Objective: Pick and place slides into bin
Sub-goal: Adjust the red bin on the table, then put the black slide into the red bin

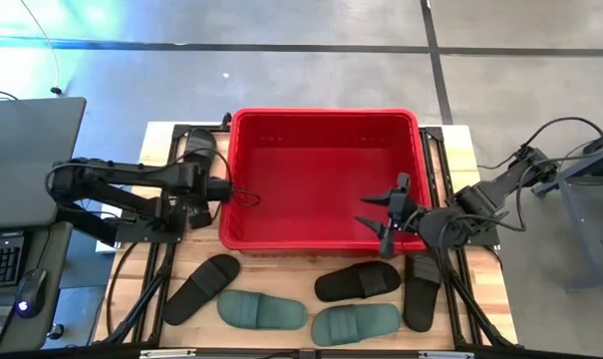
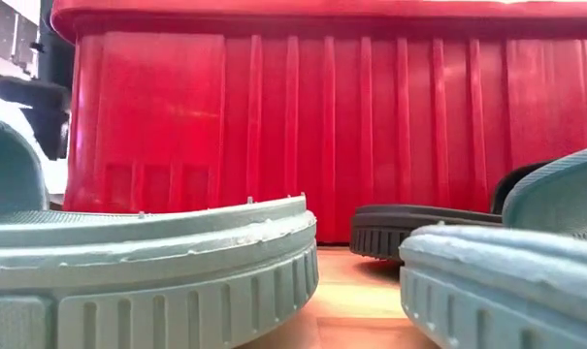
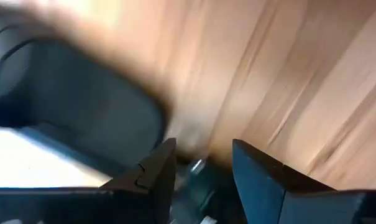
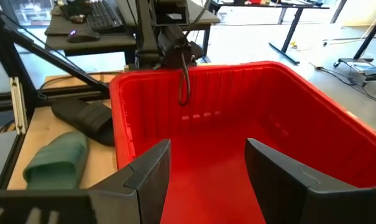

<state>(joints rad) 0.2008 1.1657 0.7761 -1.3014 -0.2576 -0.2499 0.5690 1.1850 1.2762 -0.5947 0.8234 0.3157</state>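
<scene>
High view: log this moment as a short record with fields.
bin: red, empty
slides on table: six, four black, two green
lone black slide: left of the bin
other five slides: in front of the bin
left hand: open, over the table by the bin's left wall
right hand: open, empty, over the bin's right front part

Bright and even over the bin [image 1: 324, 179]. Very blurry in the left wrist view. Soft, fuzzy green slides [image 2: 147, 281] up close, in front of the bin.
</scene>
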